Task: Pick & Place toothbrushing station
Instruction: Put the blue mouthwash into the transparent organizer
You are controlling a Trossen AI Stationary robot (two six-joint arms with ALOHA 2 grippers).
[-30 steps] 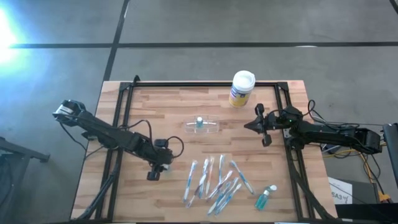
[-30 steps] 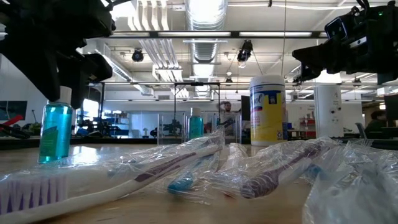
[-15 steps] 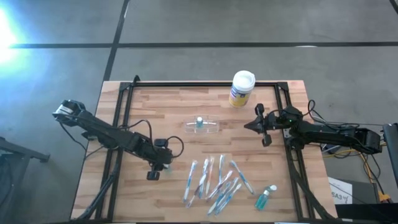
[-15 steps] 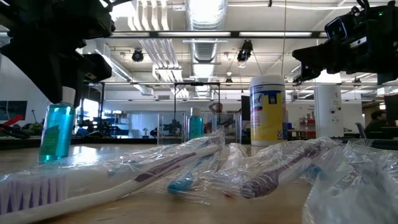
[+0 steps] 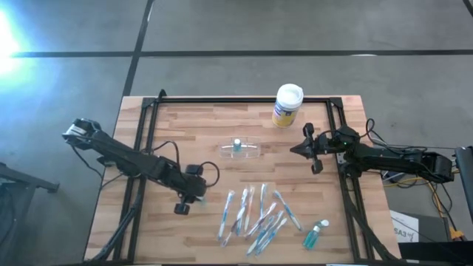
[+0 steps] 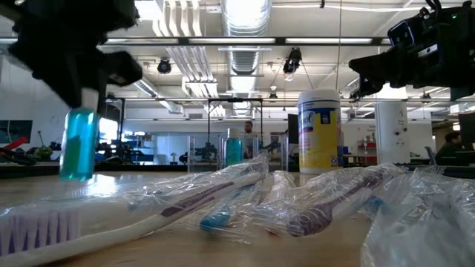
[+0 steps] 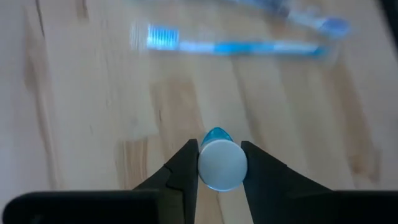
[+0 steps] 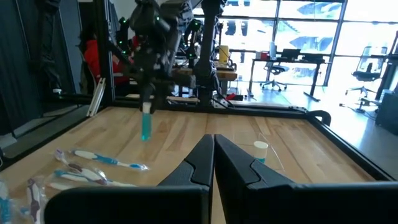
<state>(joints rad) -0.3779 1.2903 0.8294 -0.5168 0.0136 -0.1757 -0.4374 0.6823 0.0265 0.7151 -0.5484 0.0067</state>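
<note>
Left gripper [image 5: 194, 193] hangs over the left-centre of the table [image 5: 185, 133], fingers [image 7: 184, 168] pinching a small blue bottle [image 7: 221, 165] by its white-capped top. The low view shows that bottle [image 6: 78, 144] lifted clear of the wood, and the right wrist view agrees, with the bottle [image 8: 146, 124] dangling under the claw. So the step in hand looks like a carry: bottle picked, not yet placed.

Moving to the middle, the toothbrushing station [image 5: 240, 150], the clear holder, lies on the boards with something teal inside, well apart from the claw. I'd judge the next move calls for a swing across to it and a careful lowering. In front sit the wrapped toothbrushes [image 5: 255, 214], then a second blue bottle [image 5: 314, 235], and at the far edge the yellow canister [image 5: 287, 105].

On the right, the right gripper [image 5: 312, 150] waits near the table's edge, fingers [image 8: 205, 163] pressed together. The left wrist view best shows the pinch itself; the overhead best shows the layout.
</note>
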